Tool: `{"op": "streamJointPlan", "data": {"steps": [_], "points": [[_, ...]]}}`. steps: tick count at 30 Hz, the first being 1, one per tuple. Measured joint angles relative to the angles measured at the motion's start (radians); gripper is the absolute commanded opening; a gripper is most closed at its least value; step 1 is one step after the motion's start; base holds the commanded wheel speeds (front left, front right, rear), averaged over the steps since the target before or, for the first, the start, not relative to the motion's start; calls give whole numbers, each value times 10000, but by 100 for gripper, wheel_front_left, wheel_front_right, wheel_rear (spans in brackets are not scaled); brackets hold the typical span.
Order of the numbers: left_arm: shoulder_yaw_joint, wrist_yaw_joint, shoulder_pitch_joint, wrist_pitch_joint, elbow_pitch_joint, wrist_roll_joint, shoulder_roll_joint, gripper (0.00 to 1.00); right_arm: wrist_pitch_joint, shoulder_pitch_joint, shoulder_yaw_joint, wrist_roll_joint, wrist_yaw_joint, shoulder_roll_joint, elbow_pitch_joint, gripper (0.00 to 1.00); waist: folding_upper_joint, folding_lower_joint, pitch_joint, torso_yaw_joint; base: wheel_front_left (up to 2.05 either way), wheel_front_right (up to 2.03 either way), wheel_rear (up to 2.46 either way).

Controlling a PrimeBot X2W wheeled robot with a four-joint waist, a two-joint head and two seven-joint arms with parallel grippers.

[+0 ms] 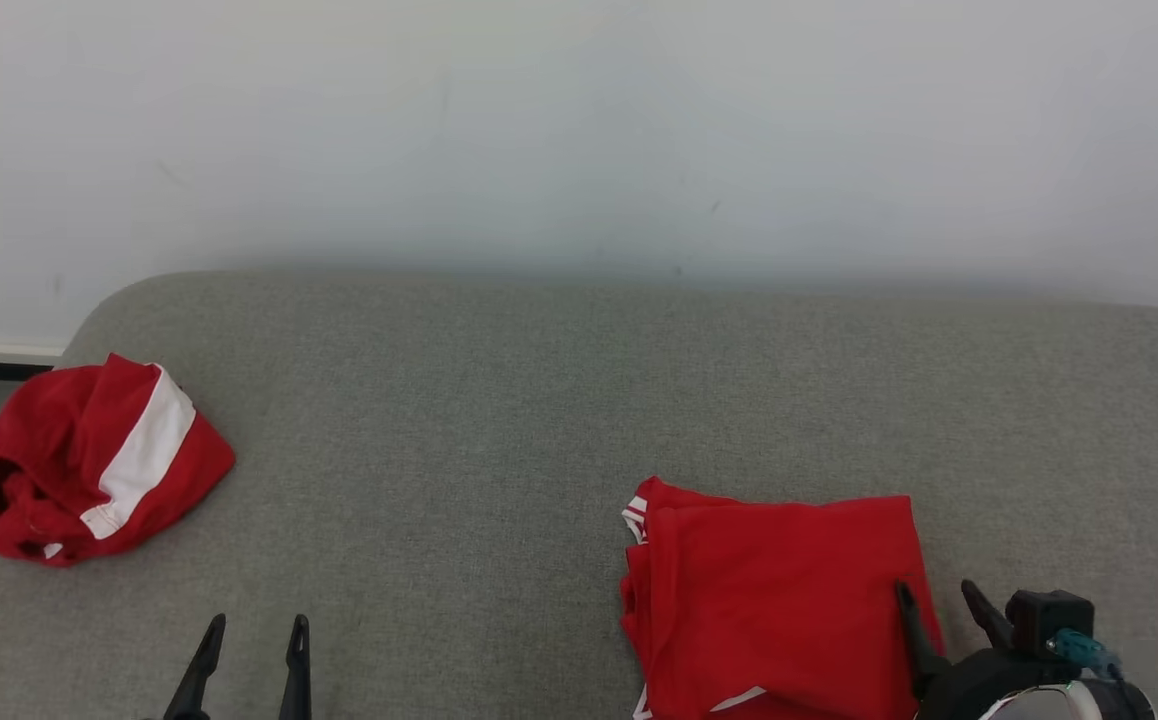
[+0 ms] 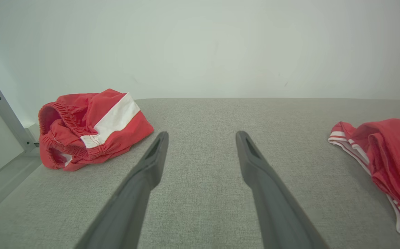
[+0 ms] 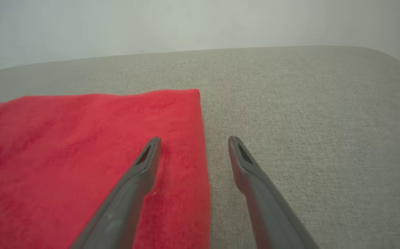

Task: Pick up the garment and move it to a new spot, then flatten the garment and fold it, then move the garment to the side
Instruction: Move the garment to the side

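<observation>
"Although two red things lie on the grey fabric-covered tabletop point(image 1: 499, 400), which one is folded?"

"The folded red garment point(image 1: 779, 600) is at the near right, a flat rectangle with straight edges. Its near end runs off the bottom of the head view, so I cannot tell its long axis for certain."

"Which way does it point?"

"Its white-striped trim faces the robot's left, showing at the far-left corner and again low on that side. The plain fold edge faces right, and the far edge runs roughly level with the wall point(image 1: 579, 130) behind (tilted only a touch)."

"And the hands?"

"The right hand point(image 1: 935, 588) is spread wide and holds nothing. It straddles the garment's right edge: in the right wrist view one finger sits over the red cloth point(image 3: 82, 155) and the other over bare grey. I cannot tell whether it touches. The left hand point(image 1: 258, 622) is also spread wide and empty, over bare tabletop at the near left, well apart from the garment."

"The other red thing?"

"Crumpled red shorts point(image 1: 89, 460) with a white stripe sit at the far-left corner, the elastic waistband gaping towards the left."
</observation>
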Motion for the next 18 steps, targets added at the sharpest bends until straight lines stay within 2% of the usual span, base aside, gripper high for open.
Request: {"op": "streamJointPlan", "data": {"steps": [11,12,13,14,18], "points": [[-25,-25,-205,0,117,-36,94,100,198,-1429,481,265,0,10,3388,100,-1,0,278,258,0,0,0],[-29,-27,-238,0,140,-40,96,100,280,-1584,474,337,0,17,3626,47,-1,0,295,260,0,0,0],[-35,-27,-262,0,155,-54,100,100,299,-1707,497,418,0,48,3787,47,0,0,309,261,0,0,0],[-44,-29,-271,0,169,-67,102,100,293,-1796,539,525,0,88,3917,0,0,0,319,266,0,0,0],[-23,-29,-310,0,182,-90,100,100,71,-2122,771,907,0,102,4186,0,-1,0,368,267,0,0,0]]}}
